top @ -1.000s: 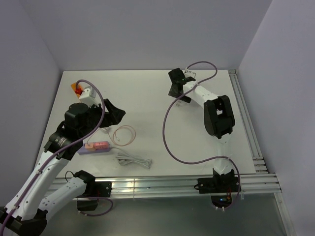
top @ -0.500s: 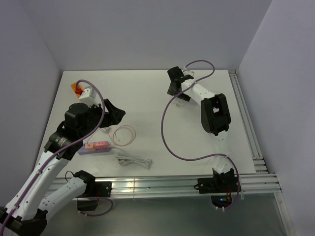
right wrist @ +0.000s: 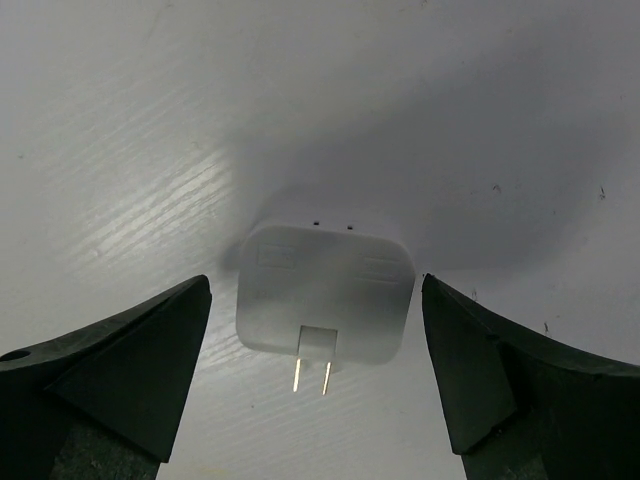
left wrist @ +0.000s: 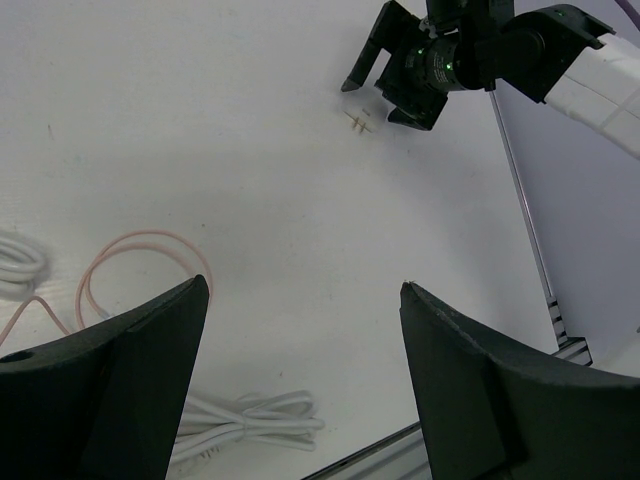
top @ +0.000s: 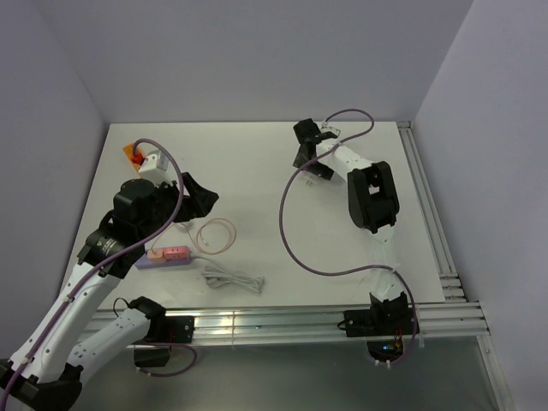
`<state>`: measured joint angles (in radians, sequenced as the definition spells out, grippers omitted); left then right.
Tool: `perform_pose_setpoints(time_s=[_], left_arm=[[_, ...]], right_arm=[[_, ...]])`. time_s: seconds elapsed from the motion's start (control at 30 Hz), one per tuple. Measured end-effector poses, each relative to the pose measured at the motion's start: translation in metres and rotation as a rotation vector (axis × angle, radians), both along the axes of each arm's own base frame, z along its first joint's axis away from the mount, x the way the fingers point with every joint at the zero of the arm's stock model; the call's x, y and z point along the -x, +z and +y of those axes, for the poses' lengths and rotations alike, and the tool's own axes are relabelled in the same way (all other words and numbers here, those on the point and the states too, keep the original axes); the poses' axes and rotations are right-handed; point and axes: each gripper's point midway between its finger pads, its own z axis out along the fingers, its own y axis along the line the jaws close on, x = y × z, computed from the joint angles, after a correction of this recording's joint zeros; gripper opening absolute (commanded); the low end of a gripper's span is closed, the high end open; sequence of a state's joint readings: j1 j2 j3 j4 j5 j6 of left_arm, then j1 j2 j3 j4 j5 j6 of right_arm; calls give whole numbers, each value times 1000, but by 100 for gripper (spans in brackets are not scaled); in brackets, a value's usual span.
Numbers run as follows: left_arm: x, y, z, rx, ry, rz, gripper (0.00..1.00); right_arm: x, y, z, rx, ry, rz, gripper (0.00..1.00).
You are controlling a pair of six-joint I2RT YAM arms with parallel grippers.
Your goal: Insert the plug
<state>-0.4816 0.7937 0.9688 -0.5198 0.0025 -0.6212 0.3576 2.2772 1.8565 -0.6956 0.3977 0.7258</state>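
Right tool (right wrist: 315,283) open, jaws wide apart either side of a white two-prong plug (right wrist: 325,300) flat on the counter (right wrist: 120,120), clear only in its wrist view. Left tool (left wrist: 305,285) open too, above the counter near a pink cord loop (left wrist: 140,255). Only the top view shows the lilac power strip (top: 147,264) by the left arm.

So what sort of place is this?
Probably a lab test cell: a white table boxed in by bare walls, an aluminium rail frame along its near edge, with the left arm and right arm bolted there.
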Motion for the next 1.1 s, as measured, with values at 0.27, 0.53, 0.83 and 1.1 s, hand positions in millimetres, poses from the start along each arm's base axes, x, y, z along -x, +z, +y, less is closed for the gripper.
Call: perform_pose_setpoints(time_s=[0.27,0.53,0.83,1.1], left_arm=[[0,0,0,-1,0,0,83],[0,-1,0,-2,0,2,83],[1,-5,-3,-1,-19,10,78],[6,-2,-15,32,-90,-5,72]], right_arm=[[0,-9,-12,-11,-36,24,88],[0,-10,-11,-24,-33,28,80],[1,-12,-8,-42,-21,29,31],[8,-7,-1,-99,5,6,3]])
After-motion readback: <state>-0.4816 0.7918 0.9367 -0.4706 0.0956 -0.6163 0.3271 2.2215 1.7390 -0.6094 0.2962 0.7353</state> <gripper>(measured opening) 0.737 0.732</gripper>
